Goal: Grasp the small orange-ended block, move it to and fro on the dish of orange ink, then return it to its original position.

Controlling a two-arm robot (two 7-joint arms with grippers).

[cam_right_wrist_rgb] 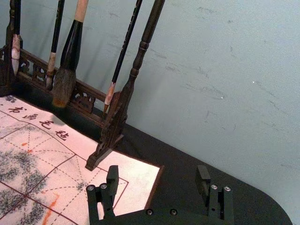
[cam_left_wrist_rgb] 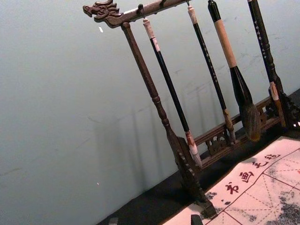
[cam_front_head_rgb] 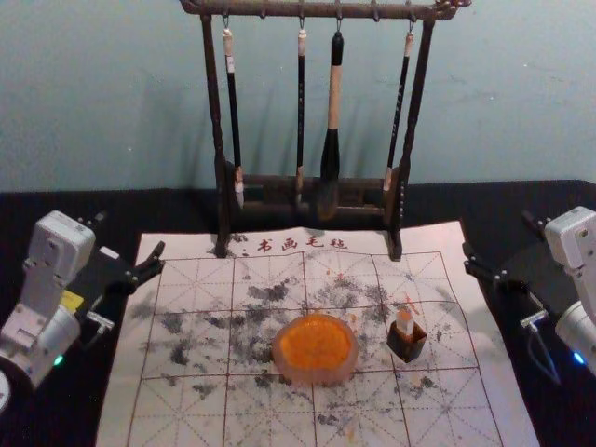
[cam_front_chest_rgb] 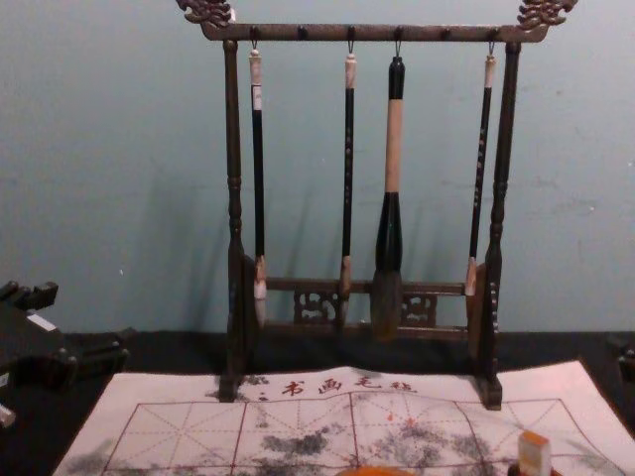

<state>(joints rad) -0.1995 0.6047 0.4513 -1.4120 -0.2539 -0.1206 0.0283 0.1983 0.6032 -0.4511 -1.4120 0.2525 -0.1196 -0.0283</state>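
From here I have the left gripper [cam_front_head_rgb: 130,233] and right gripper [cam_front_head_rgb: 497,233] spread at the mat's [cam_front_head_rgb: 191,424] 2 sides, the block [cam_front_head_rgb: 404,321] standing in its dark box [cam_front_head_rgb: 406,346] near the ink dish [cam_front_head_rgb: 317,375].

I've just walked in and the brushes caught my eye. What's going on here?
Nothing is being handled right now. The robot's left claw and right claw are open and empty, one at each side of the mat. The small block stands in a dark box, right of the dish of orange ink. Brushes hang from a rack behind.
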